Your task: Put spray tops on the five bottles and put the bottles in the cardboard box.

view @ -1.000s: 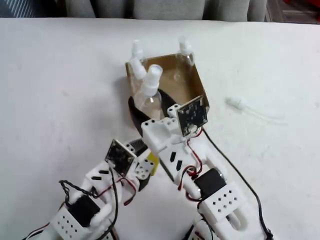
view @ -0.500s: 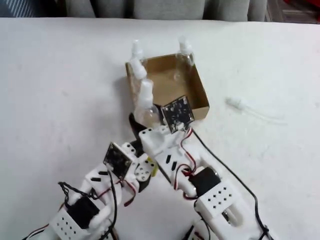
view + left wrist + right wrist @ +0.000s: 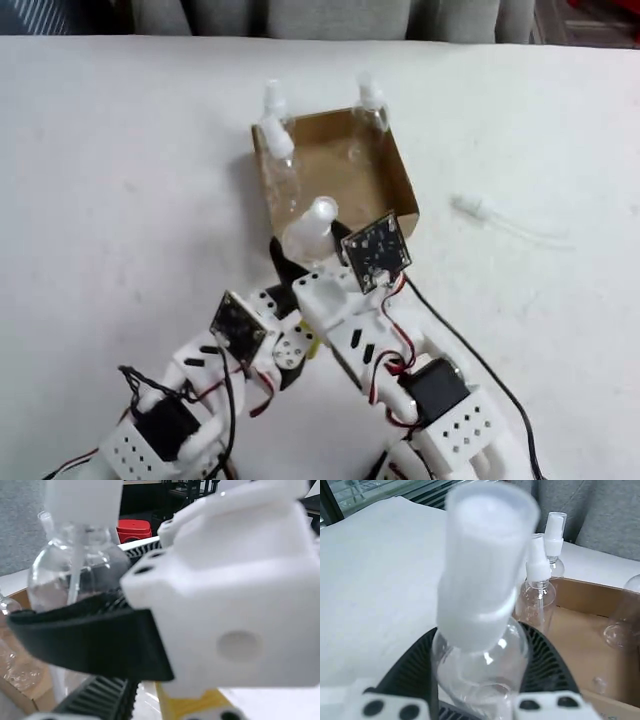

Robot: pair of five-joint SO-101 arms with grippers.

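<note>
the right end effector (image 3: 481,655) pinches a capped bottle (image 3: 311,228) at the near left edge of the cardboard box (image 3: 404,185), where other bottles (image 3: 275,140) stand. the left end effector (image 3: 288,348) sits just nearer; whether it is spread cannot be told. a loose spray top (image 3: 478,210) lies right.

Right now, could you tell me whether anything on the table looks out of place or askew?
A loose spray top lies on its side on the table, to the right of the cardboard box in the high view, fitted to no bottle. The bottle in the right gripper is capped.
</note>
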